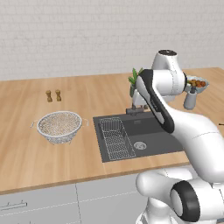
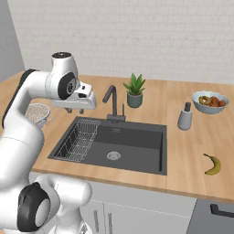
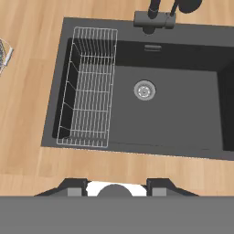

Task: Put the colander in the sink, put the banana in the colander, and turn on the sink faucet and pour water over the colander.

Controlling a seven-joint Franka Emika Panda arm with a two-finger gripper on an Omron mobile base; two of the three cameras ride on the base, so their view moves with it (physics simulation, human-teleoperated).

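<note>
The silver mesh colander (image 1: 59,126) stands on the wooden counter left of the sink (image 1: 153,131); its edge also shows behind my arm (image 2: 37,113) and at the hand view's left border (image 3: 3,54). The dark sink (image 2: 132,141) holds nothing but a wire rack and a round drain (image 3: 144,90). My gripper (image 2: 75,110) hangs above the sink's left part, pointing down, fingers (image 3: 75,187) apart with nothing between them. The banana (image 2: 213,164) lies on the counter right of the sink. The dark sink faucet (image 2: 112,98) rises behind the basin, with no water running.
A wire rack (image 3: 89,87) fills the sink's left section. Behind the sink are a potted plant (image 2: 134,91), a grey dispenser bottle (image 2: 185,118) and a fruit bowl (image 2: 210,101). Two small shakers (image 1: 53,95) stand behind the colander.
</note>
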